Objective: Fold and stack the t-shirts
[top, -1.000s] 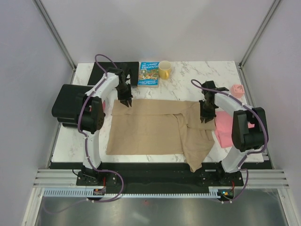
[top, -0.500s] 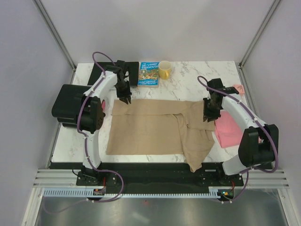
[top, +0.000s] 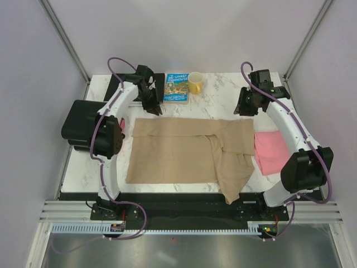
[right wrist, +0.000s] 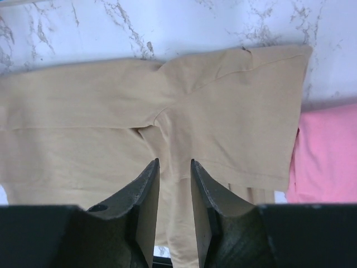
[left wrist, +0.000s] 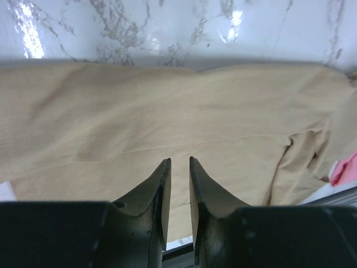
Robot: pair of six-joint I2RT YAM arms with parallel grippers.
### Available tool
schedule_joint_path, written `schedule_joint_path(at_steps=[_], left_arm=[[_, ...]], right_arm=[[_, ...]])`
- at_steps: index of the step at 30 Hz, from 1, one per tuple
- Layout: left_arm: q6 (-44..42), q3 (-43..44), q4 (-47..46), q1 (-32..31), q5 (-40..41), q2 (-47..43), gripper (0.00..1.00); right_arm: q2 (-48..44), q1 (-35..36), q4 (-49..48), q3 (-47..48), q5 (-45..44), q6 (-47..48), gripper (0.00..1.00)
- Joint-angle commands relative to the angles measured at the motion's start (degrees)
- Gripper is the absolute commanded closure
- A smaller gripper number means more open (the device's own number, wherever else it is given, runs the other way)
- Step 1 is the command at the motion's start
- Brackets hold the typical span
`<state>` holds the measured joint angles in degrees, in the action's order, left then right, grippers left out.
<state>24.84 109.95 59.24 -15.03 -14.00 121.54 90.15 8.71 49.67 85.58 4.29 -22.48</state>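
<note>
My left gripper [left wrist: 178,162] hangs above the far left of the desk [top: 223,103], just past the far edge of the tan shirt [top: 178,151]. Its jaws are only slightly apart, with nothing between them. My right gripper [right wrist: 174,162] is raised over the far right corner. Its jaws stand a little wider and are empty too.

The tan shirt lies spread across the middle of the desk. Its left part is flat, its right part is rumpled and doubled over, and one corner droops past the near edge. The pink shirt [top: 271,151] lies flat at the right side, its edge meeting the tan sleeve. A book [top: 176,87] and a yellow mug [top: 196,82] sit side by side at the far edge.
</note>
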Motion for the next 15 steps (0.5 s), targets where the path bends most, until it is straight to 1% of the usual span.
schedule_joint_path(at_steps=[1, 3, 6, 8, 10, 12, 15], left_arm=[[5.4, 1.1, -7.0, -1.3, -3.7, -5.2, 0.74], [6.4, -1.0, -9.2, -2.5, -4.5, -6.6, 0.73], [7.1, -1.8, -10.1, -3.4, -5.4, -7.3, 0.73], [7.2, -2.4, -10.1, -3.6, -5.6, -7.5, 0.73], [7.2, -2.5, -10.2, -3.8, -4.2, -8.9, 0.73], [6.5, -0.6, -10.2, -3.8, -3.1, -9.9, 0.72], [5.8, 4.6, -9.3, -3.4, -3.2, -10.2, 0.70]], right_arm=[[-0.7, -0.3, -1.3, 1.4, 2.9, -2.0, 0.64], [-2.1, -0.3, -1.3, -0.7, 2.6, -1.8, 0.63], [-3.3, -0.2, -1.7, -2.8, 3.4, -2.4, 0.63], [-3.7, -0.3, -2.3, -3.1, 3.9, -2.7, 0.63], [-3.4, -0.4, -1.8, -1.8, 1.3, -1.6, 0.62], [-2.7, -1.5, -1.5, 0.8, -1.3, 0.2, 0.62], [-0.4, -4.1, -2.8, 4.3, -1.0, 0.8, 0.62]])
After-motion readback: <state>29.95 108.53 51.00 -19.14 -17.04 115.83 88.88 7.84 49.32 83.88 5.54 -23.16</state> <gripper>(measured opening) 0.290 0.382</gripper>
